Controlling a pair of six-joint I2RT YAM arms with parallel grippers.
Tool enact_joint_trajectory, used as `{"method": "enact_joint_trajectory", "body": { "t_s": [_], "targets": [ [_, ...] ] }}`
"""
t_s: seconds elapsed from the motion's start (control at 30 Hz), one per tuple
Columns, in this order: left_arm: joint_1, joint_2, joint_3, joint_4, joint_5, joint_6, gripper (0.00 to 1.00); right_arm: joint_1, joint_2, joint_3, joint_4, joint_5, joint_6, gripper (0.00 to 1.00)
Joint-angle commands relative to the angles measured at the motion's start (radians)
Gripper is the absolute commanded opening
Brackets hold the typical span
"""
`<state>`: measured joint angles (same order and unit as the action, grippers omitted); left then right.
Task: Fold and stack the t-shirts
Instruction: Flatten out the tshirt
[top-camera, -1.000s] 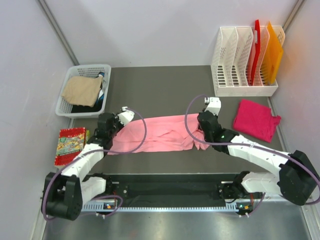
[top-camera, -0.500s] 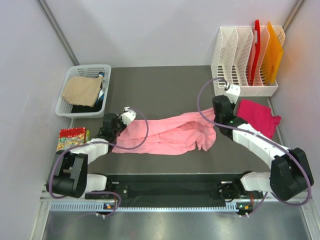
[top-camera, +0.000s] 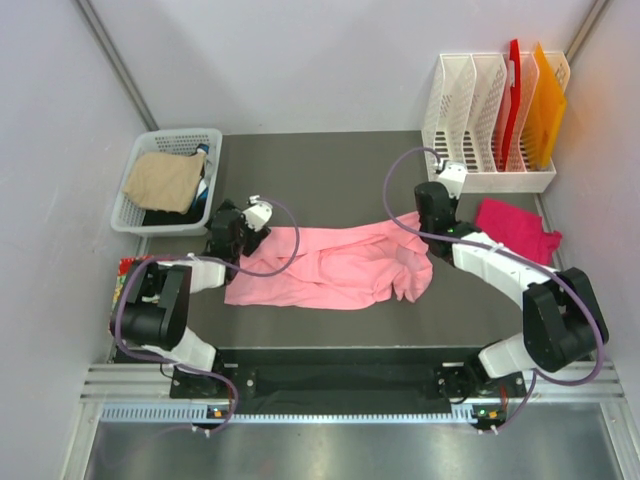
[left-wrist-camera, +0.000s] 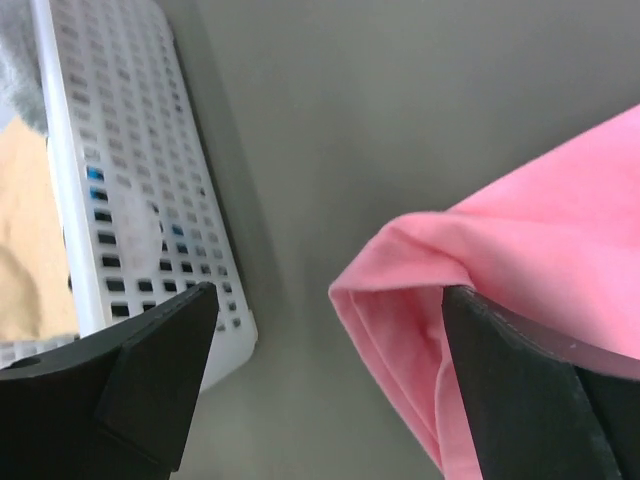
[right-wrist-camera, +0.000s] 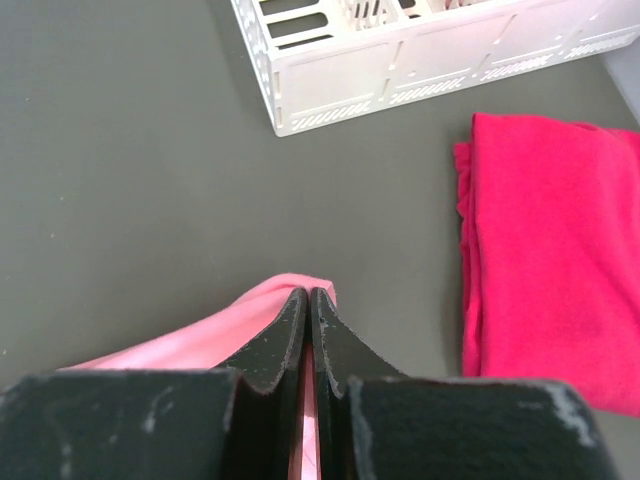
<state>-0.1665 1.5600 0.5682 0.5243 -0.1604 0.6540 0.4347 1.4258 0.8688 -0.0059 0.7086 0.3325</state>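
The salmon-pink t-shirt (top-camera: 330, 268) lies spread and rumpled across the middle of the dark mat. My left gripper (top-camera: 240, 232) hovers open at its far left corner. In the left wrist view the folded pink corner (left-wrist-camera: 420, 260) sits loose between the wide-apart fingers (left-wrist-camera: 328, 295). My right gripper (top-camera: 428, 222) is shut on the pink shirt's far right corner and lifts it. In the right wrist view, pink cloth (right-wrist-camera: 200, 345) shows pinched at the closed tips (right-wrist-camera: 310, 292). The magenta t-shirt (top-camera: 515, 232) lies folded to the right, also visible (right-wrist-camera: 550, 270) beside the right gripper.
A white basket (top-camera: 130, 215) holding tan cloth stands at the back left, its wall (left-wrist-camera: 120, 200) close to my left fingers. A white file organiser (top-camera: 490, 180) with red and orange folders stands at the back right, seen ahead (right-wrist-camera: 400, 60). A patterned flat piece (top-camera: 128, 278) lies under the left arm.
My left gripper has opened and let go of the pink shirt's left corner. My right gripper has carried its corner toward the back right, lifting that side.
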Motion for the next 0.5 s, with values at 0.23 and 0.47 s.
{"method": "enact_joint_trajectory", "body": {
  "t_s": [0.23,0.47],
  "targets": [
    [0.010,-0.333,-0.145,-0.156,0.100,-0.031,0.99,0.044,-0.030,0.004,0.052,0.000,-0.020,0.00],
    [0.010,-0.358,-0.160,-0.244,0.151,-0.051,0.88,0.059,-0.030,0.004,0.052,0.008,-0.020,0.00]
  ]
}}
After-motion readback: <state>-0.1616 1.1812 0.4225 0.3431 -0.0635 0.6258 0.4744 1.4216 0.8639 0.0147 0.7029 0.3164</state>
